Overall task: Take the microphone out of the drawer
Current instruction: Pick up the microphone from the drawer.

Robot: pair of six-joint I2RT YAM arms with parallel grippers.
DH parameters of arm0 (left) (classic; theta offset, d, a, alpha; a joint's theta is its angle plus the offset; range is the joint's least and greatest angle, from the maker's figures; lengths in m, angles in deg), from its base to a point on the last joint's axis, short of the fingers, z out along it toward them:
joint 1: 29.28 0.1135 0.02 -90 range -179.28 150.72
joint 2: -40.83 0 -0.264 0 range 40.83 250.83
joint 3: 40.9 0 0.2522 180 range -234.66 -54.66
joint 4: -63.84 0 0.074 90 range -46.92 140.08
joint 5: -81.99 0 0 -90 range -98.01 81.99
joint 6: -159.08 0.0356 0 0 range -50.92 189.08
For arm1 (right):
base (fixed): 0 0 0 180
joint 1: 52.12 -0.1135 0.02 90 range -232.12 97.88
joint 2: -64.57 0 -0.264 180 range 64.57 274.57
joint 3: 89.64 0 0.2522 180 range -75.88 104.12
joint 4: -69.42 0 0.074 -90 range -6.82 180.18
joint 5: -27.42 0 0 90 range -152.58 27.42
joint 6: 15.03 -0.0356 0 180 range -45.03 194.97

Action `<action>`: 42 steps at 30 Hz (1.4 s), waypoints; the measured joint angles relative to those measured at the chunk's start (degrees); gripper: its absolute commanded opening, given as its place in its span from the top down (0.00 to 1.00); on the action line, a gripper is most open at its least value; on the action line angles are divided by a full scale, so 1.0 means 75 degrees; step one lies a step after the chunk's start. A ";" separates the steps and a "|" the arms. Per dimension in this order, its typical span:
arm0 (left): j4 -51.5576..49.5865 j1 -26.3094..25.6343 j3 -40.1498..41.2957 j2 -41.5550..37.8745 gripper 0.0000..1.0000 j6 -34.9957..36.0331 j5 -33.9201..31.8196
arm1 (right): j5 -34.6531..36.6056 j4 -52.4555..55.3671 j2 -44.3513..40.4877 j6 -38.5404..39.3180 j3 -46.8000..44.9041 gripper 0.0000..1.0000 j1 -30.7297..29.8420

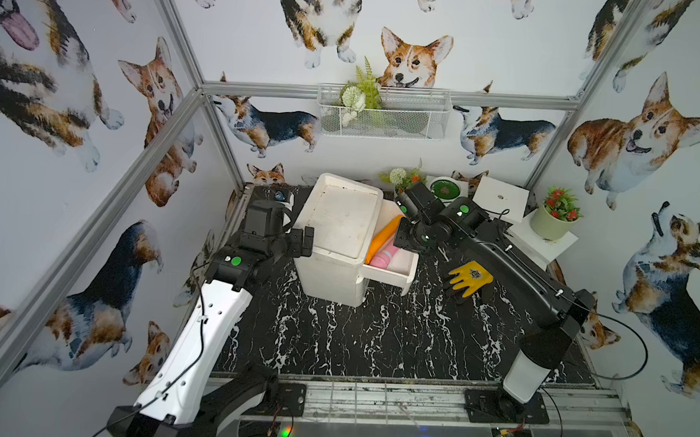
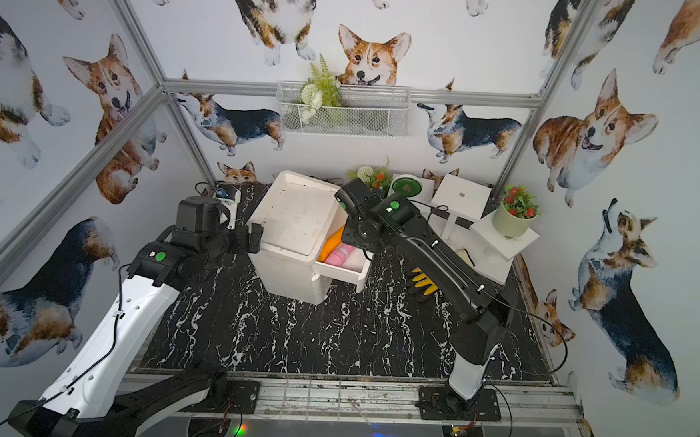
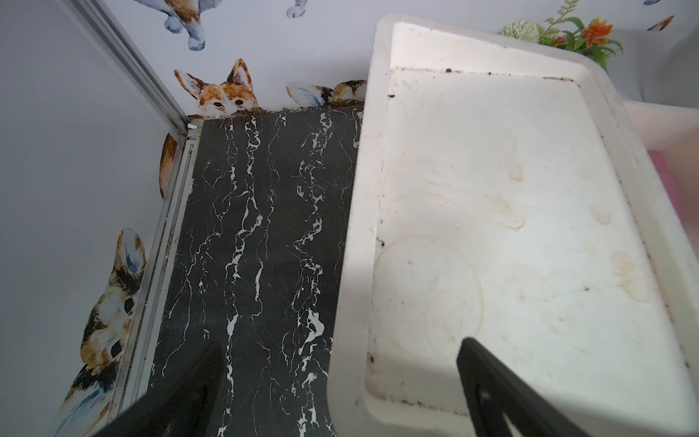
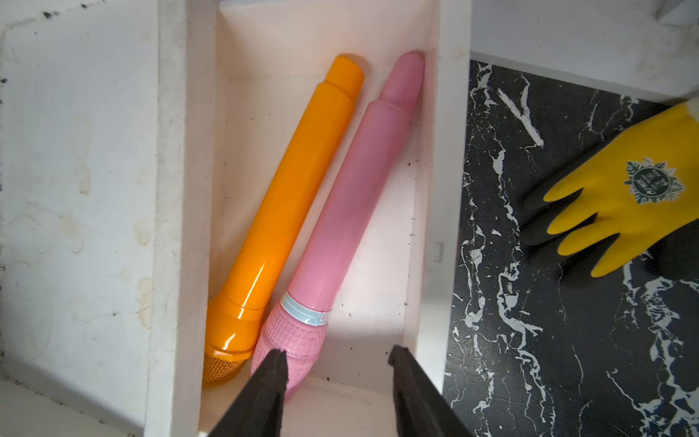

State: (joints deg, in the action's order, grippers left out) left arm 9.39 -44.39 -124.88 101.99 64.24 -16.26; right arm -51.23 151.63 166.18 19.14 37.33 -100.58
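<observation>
My right claw (image 4: 337, 355) hangs half open and empty over the open drawer (image 4: 440, 189). The pink microphone (image 4: 340, 212) lies lengthwise in it beside the orange microphone (image 4: 287, 196), head at one finger, off-centre. My left claw (image 3: 340, 378), wide open and empty, is farther off.

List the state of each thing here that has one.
White plastic drawer, pulled open.
Orange plastic microphone, lying in the drawer.
Pink plastic microphone, lying in the drawer beside it.
Yellow rubber glove, flat on the table.
Left gripper, open, empty.
Right gripper, open over the drawer, empty.
</observation>
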 measured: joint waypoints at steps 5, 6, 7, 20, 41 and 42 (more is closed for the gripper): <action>0.0364 0.0000 0.0265 -0.0119 0.00 0.0108 -0.0032 | 0.0047 0.0044 0.0507 -0.0391 0.0399 0.51 -0.0087; 0.0414 0.0000 0.0315 -0.0154 0.00 0.0111 -0.0041 | 0.0073 0.0050 0.0603 -0.0460 0.0487 0.51 -0.0105; 0.0449 0.0000 0.0353 -0.0184 0.00 0.0128 -0.0064 | 0.0090 0.0050 0.0659 -0.0568 0.0519 0.51 -0.0128; 0.0895 0.0006 0.0673 -0.0516 0.00 0.0221 -0.0154 | 0.0609 0.0341 0.1309 -0.1574 0.0813 0.50 -0.0184; 0.0968 0.0006 0.0915 -0.0787 0.00 0.0221 -0.0184 | 0.0554 -0.0189 0.1912 -0.1973 0.0347 0.59 -0.0187; 0.0976 0.0006 0.0924 -0.0796 0.00 0.0221 -0.0201 | 0.0592 -0.0239 0.1880 -0.2127 0.0297 0.64 -0.0187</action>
State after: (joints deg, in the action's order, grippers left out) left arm 16.71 -44.35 -117.95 96.03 65.90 -17.76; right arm -46.79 149.83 180.27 3.18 39.56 -101.98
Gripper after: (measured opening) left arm 0.999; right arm 0.429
